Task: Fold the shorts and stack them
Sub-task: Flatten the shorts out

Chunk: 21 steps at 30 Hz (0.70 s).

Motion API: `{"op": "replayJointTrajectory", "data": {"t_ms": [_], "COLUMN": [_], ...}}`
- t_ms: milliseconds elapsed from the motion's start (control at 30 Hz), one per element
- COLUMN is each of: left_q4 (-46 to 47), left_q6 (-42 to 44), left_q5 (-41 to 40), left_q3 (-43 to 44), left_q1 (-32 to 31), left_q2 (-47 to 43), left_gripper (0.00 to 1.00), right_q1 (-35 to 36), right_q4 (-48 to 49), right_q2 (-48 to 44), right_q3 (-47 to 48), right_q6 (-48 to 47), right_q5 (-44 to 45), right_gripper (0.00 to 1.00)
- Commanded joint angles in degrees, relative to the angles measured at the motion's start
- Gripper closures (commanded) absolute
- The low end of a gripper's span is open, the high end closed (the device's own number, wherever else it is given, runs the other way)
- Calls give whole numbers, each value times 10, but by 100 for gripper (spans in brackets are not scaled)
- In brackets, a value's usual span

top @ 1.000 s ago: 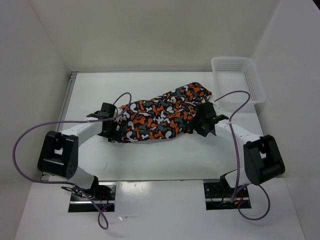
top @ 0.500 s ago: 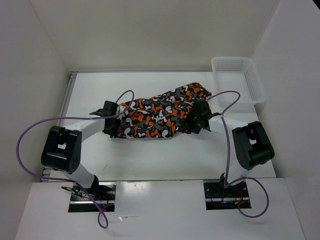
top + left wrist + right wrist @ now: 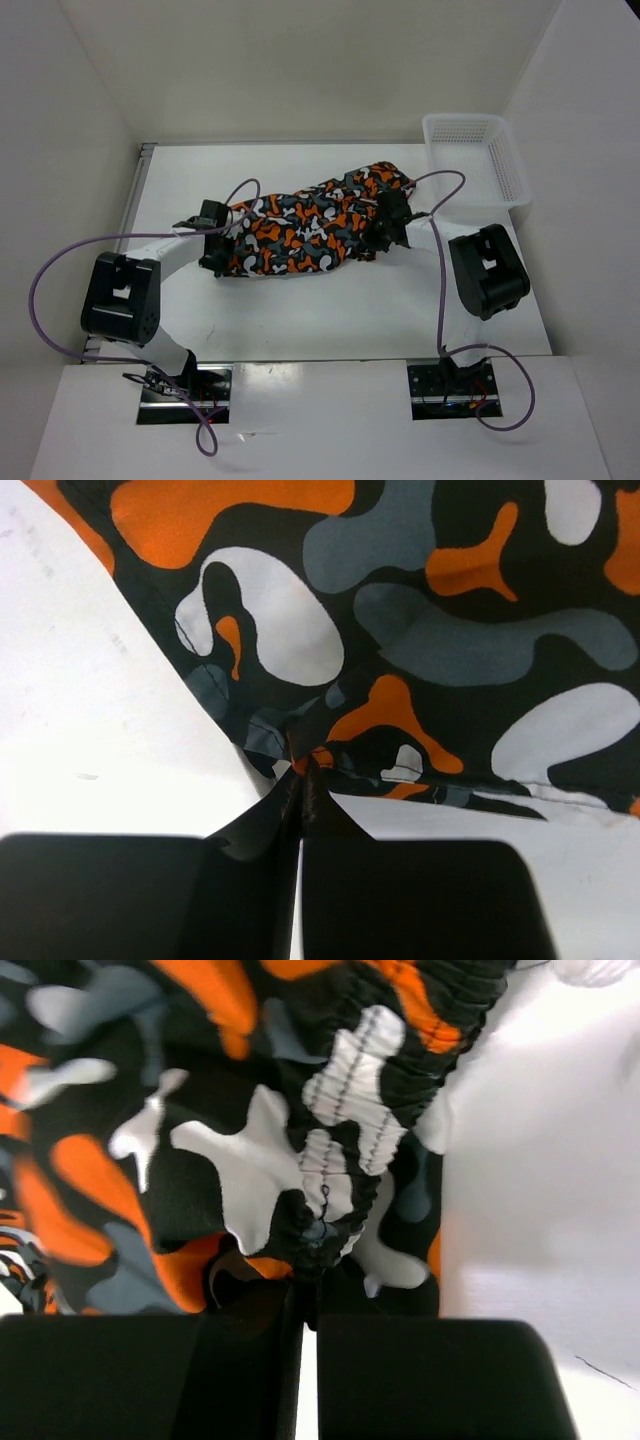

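The shorts (image 3: 305, 228), printed in orange, black, grey and white blotches, lie crumpled across the middle of the table. At their left end my left gripper (image 3: 218, 250) is shut on a pinch of the hem; the left wrist view shows the fabric (image 3: 420, 630) bunching into the closed tips of the gripper (image 3: 300, 765). My right gripper (image 3: 382, 232) is shut on the right end. In the right wrist view the elastic waistband (image 3: 350, 1110) gathers into the closed tips of the gripper (image 3: 312, 1260).
A white plastic mesh basket (image 3: 475, 158) stands at the back right corner of the table (image 3: 330, 315). Purple cables loop from both arms over the table. White walls close in the left, back and right sides.
Both grippers have shut on the shorts' ends, the left first, then the right. The right arm has moved inward and back, and the shorts have bunched up shorter.
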Motion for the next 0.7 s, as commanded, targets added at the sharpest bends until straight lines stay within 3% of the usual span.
{"op": "replayJointTrajectory", "data": {"t_ms": [0,100,167,200,233,367,467,600,667], "left_q4": [-39,-67,-90,-97,-102,-125,-125,-145,-151], "left_q6": [2,2,2,2,2,2,2,2,2], "left_q5": [-12,-21,-6,-6,3,14,8,-30,-36], "left_q3": [49,142,271,315,396,523,540,545,545], "left_q1": [31,96,144,156,165,176,176,182,182], "left_q2": [-23,-23,-11,-11,-11,-39,-88,-134,-159], "left_gripper": [100,100,100,100,100,100,100,100,100], "right_q1": [-11,-50,-89,-98,-103,-103,-103,-98,-98], "right_q4": [-16,-79,-127,-142,-156,-257,-252,-212,-211], "right_q2": [-2,16,56,69,81,119,58,-74,-115], "right_q3": [91,248,409,467,583,825,818,617,577], "right_q6": [-49,-99,-104,-104,-110,-138,-151,-156,-180], "right_q5": [15,-12,-92,-117,-145,-150,-150,-144,-128], "right_gripper": [100,100,100,100,100,100,100,100,100]}}
